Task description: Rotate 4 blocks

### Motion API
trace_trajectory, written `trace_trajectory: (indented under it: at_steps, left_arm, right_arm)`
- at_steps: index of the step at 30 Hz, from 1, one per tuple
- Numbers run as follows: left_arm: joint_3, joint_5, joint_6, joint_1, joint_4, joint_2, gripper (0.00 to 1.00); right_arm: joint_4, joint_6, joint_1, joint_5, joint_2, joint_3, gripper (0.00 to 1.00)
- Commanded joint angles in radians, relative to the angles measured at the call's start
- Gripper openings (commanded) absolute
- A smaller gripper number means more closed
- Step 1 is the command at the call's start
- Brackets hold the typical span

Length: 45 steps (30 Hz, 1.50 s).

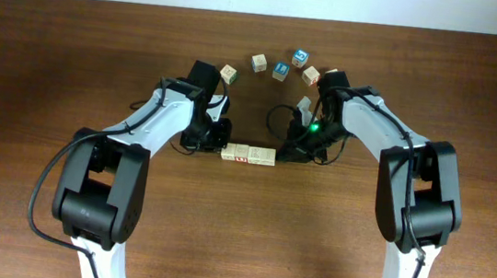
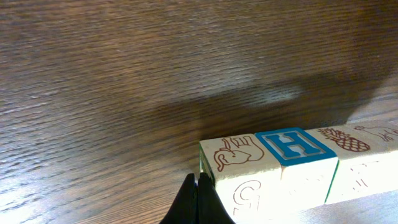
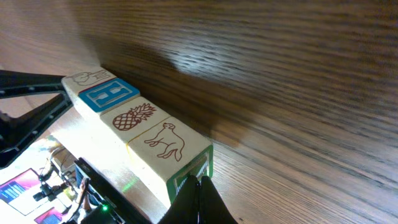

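Several pale wooden blocks (image 1: 249, 155) lie end to end in one straight row at the table's middle. From the left wrist view their tops show a red elephant (image 2: 239, 155), a blue H (image 2: 295, 146) and a pineapple (image 2: 342, 142). The dog block (image 3: 165, 142) ends the row on the right, and its end face is green. My left gripper (image 2: 198, 186) is shut and empty, tips against the elephant block's end, at the row's left end (image 1: 221, 149). My right gripper (image 3: 200, 186) is shut and empty too, tips on the green end face at the row's right end (image 1: 279, 154).
Loose cubes form an arc at the back: pale ones (image 1: 228, 73), (image 1: 258, 62), (image 1: 311, 74) and two blue-faced ones (image 1: 280, 70), (image 1: 300, 57). Another pale cube (image 1: 305, 103) sits close beside my right arm. Both arms reach inward from the near corners.
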Motion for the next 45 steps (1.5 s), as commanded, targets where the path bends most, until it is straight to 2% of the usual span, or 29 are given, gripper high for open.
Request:
trace_trajectory:
  at_steps: [1, 16, 45]
  left_arm:
    - [0.020, 0.057, -0.010, -0.012, 0.003, 0.011, 0.00]
    - [0.020, 0.057, -0.010, -0.013, 0.003, 0.011, 0.00]
    - [0.020, 0.054, -0.010, -0.012, -0.008, 0.011, 0.00]
  right_arm:
    - [-0.009, 0.004, 0.049, -0.077, -0.039, 0.054, 0.04]
    - [-0.057, 0.012, 0.156, -0.076, -0.040, 0.177, 0.04]
    - [0.018, 0.110, 0.227, 0.003, -0.040, 0.180, 0.04]
